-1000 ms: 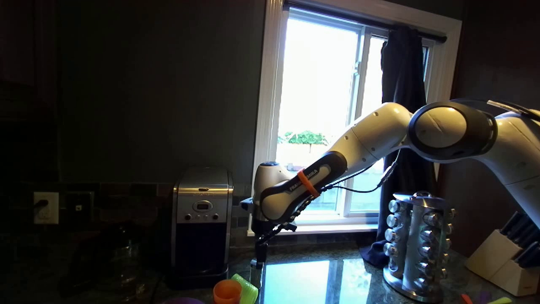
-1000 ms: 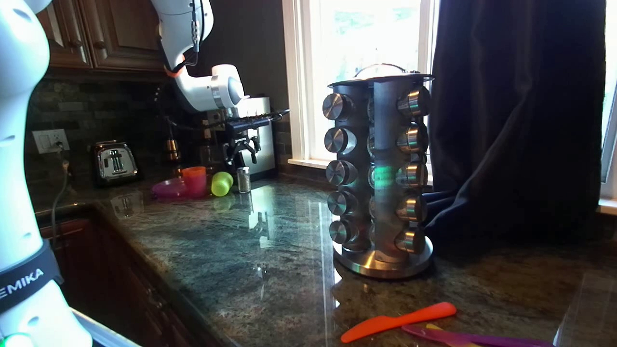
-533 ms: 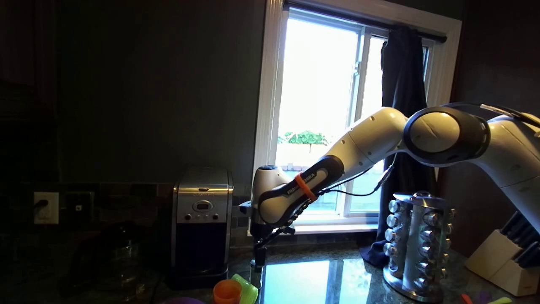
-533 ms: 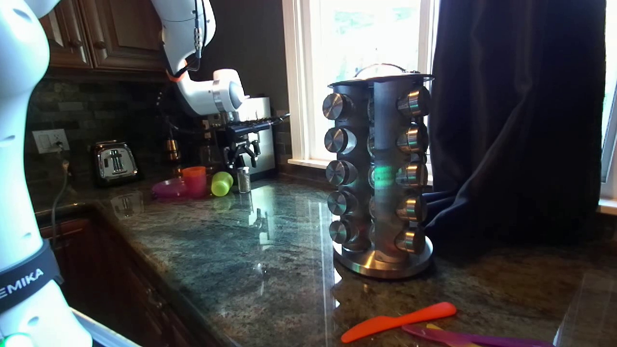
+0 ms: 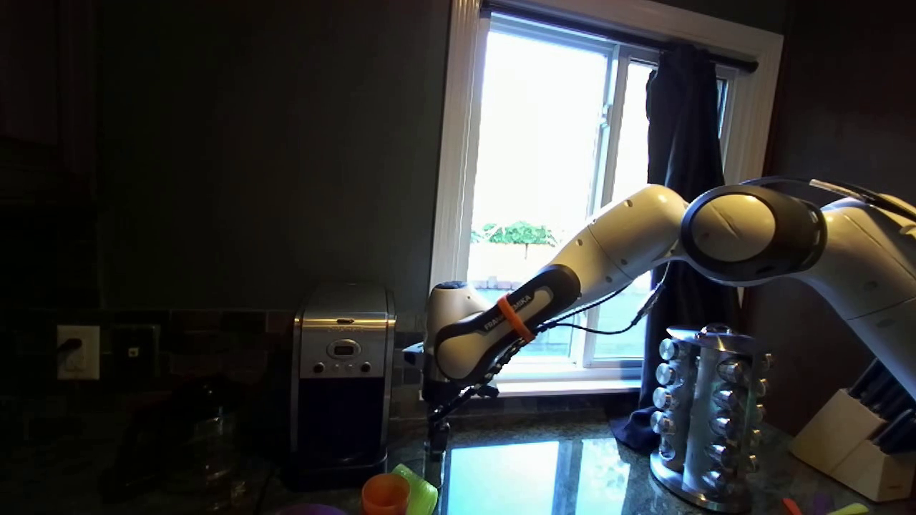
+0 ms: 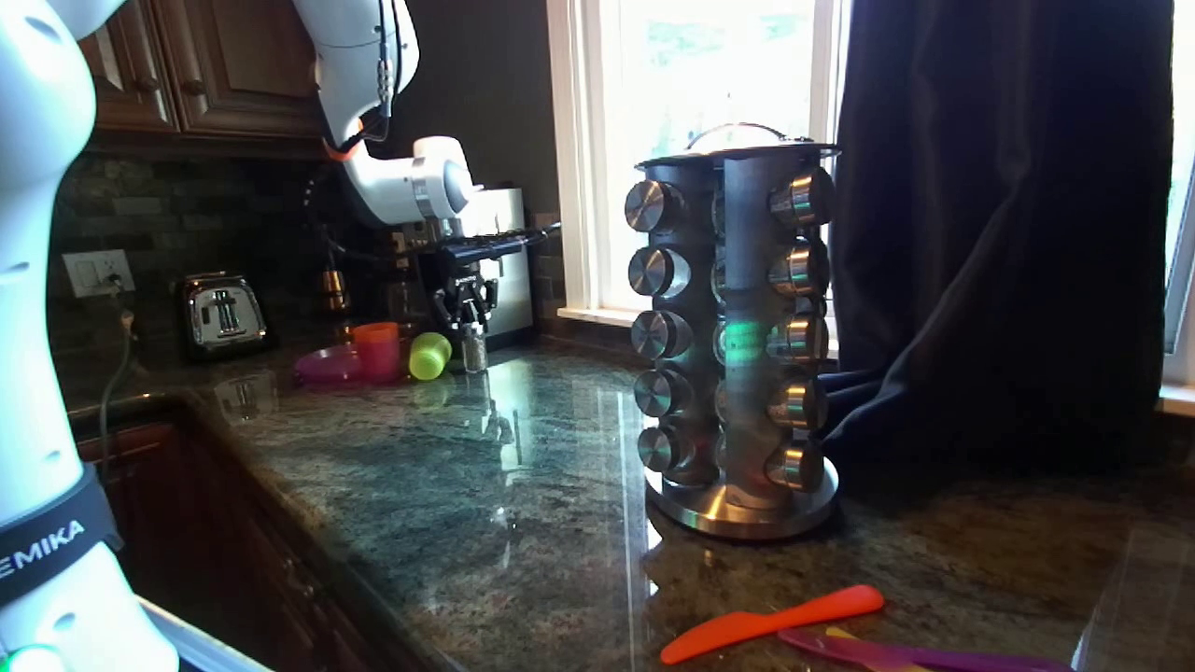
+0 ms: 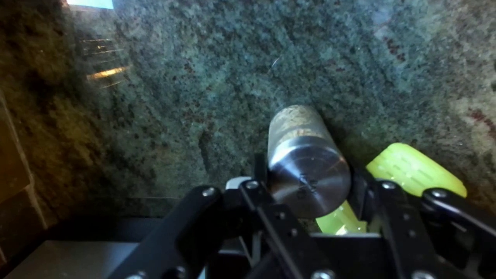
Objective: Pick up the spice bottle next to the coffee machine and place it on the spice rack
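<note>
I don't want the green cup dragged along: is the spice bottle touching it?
Apart. In an exterior view, a narrow dark gap shows between the spice bottle and the green cup.

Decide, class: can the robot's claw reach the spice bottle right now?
Very likely yes: the claw looks closed on the spice bottle, and the green cup beside it seems out of the way.

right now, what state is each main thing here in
Small silver-lidded glass spice bottle: upright, capped, jaws closed on it
Orange plastic cup: upright
Lime-green plastic cup: on its side
Round silvery spice rack: upright, holding lidded jars
Boxy brushed-steel coffee machine: on or off unclear
Dark fabric curtain: pulled aside
Pale wooden knife block: dark-handled knives inserted
</note>
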Tool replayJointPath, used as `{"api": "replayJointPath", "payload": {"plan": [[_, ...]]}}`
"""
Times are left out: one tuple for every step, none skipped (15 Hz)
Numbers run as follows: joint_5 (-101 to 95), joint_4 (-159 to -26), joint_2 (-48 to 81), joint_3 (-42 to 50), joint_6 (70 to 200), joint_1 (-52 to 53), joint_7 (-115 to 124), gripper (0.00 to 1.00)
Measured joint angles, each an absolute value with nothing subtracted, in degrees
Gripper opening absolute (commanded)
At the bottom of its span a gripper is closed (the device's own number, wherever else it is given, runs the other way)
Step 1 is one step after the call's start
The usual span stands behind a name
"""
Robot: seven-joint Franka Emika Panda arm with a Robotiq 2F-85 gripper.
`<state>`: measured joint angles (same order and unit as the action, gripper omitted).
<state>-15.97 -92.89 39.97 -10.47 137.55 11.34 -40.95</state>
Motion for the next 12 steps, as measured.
{"api": "replayJointPath", "payload": {"plan": [[-15.97, -92.85, 39.94, -10.59, 137.18, 11.29, -40.95, 0.25], [-15.97, -92.81, 39.85, -10.62, 136.57, 11.29, -40.95, 0.25], [-15.97, -92.77, 39.63, -10.6, 135.47, 11.29, -40.89, 0.25], [-16.04, -92.75, 39.19, -10.43, 134.07, 11.34, -40.64, 0.25], [-16.44, -92.75, 38.57, -10.07, 132.46, 11.5, -40.22, 0.25], [-17.47, -92.76, 37.86, -9.58, 130.95, 11.73, -39.55, 0.25], [-18.97, -92.77, 37.08, -8.95, 129.38, 12.07, -39.0, 0.25], [-20.9, -92.8, 36.33, -8.22, 127.59, 12.53, -38.34, 0.25], [-23.13, -92.86, 35.65, -7.45, 125.62, 13.06, -37.69, 0.25], [-25.41, -92.95, 35.08, -6.76, 123.37, 13.65, -37.01, 0.25], [-27.52, -93.02, 34.66, -6.21, 121.03, 14.19, -36.48, 0.25], [-29.51, -93.09, 34.39, -5.83, 118.54, 14.71, -35.98, 0.25]]}}
